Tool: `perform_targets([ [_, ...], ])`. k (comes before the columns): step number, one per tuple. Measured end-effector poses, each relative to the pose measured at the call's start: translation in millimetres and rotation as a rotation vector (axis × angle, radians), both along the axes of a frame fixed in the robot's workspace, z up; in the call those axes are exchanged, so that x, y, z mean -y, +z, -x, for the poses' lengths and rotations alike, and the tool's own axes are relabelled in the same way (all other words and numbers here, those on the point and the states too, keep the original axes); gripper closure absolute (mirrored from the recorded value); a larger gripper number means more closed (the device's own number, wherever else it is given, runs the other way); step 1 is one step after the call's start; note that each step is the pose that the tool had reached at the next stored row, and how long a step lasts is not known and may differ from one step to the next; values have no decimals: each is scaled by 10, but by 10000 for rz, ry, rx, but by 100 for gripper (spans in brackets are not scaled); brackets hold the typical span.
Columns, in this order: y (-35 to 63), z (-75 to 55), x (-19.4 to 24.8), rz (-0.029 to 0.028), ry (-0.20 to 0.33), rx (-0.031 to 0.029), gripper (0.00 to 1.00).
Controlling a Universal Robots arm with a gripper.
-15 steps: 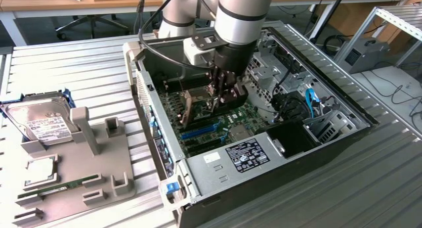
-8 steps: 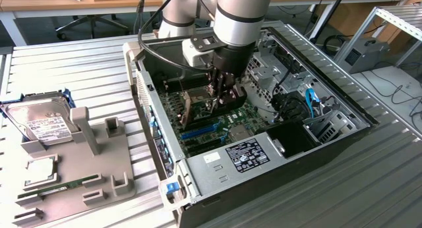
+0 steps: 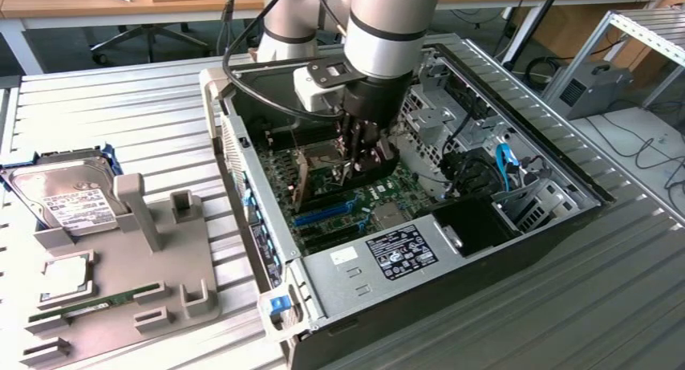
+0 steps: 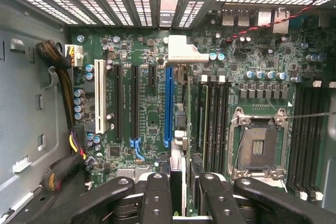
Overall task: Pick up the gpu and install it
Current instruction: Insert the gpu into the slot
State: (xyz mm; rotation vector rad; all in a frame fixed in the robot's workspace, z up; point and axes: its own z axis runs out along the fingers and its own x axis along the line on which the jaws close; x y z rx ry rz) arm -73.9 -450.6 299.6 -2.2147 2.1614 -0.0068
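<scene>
GPU standing edge-down in its motherboard slot inside the open PC case

The gripper (image 4: 181, 192) is opening around the gpu (image 4: 178, 129), whose silvery bracket (image 4: 181, 51) sits toward the rear slot grille, beside the blue expansion slot (image 4: 168, 106). Judged from this, insertion is done: the card edge is in its slot and the gripper is letting go. Room is tight, with the RAM slots (image 4: 212, 119) close on one side, the white slot (image 4: 98, 103) further off, and the case wall (image 3: 241, 185) near the arm.
</scene>
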Motion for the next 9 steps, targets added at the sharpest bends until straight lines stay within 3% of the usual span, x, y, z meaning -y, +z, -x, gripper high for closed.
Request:
perform_targets([
  [9, -36, 19, 11, 0, 0, 0, 74],
])
